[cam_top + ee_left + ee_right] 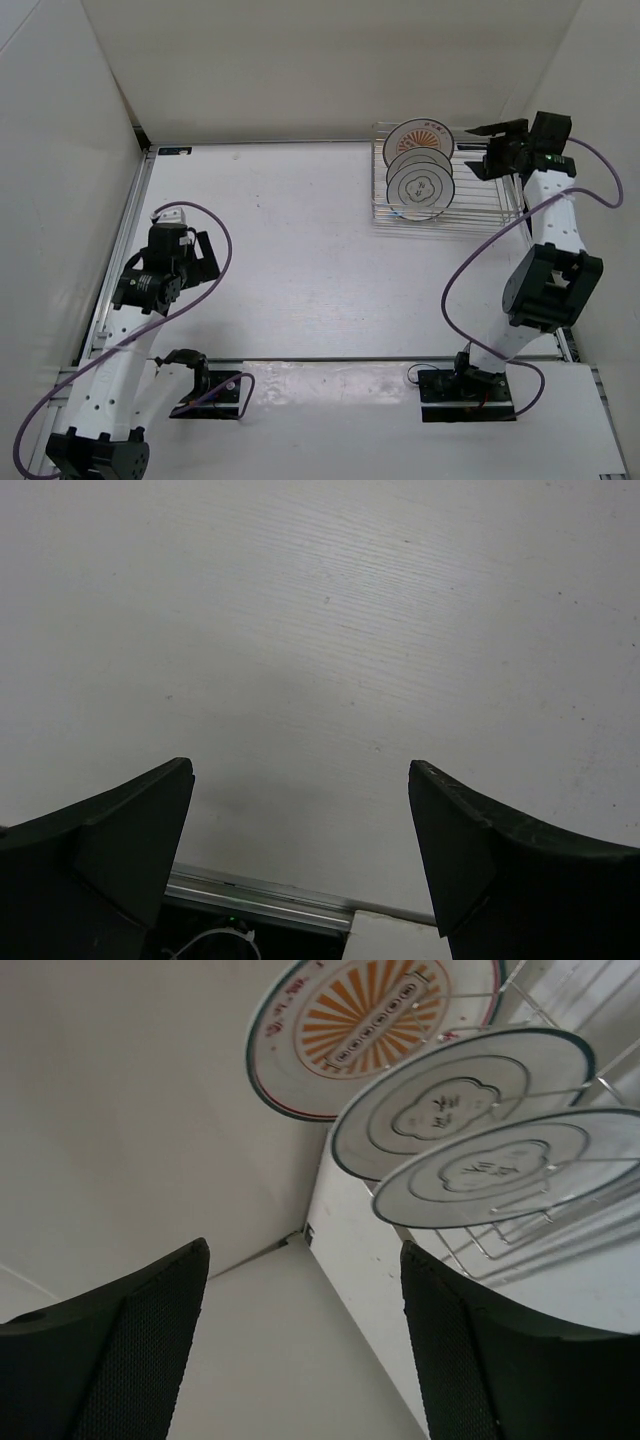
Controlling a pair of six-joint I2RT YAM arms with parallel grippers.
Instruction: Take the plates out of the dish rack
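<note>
The dish rack (478,207) stands at the table's far right and holds three upright plates. The orange sunburst plate (425,133) is at the back, with two white flower-ring plates (418,160) (420,187) in front of it. My right gripper (480,147) is open and empty, just right of the plates and level with them, touching none. In the right wrist view its gripper (305,1260) faces the sunburst plate (375,1030), both white plates (460,1100) (510,1165) and the rack wires (540,1230). My left gripper (200,260) is open and empty over bare table at the left; the left wrist view (300,770) shows it too.
White walls close the table on the left (60,180), back (330,60) and right (610,90). A metal rail (260,900) runs along the near edge below my left gripper. Purple cables (480,260) loop beside both arms.
</note>
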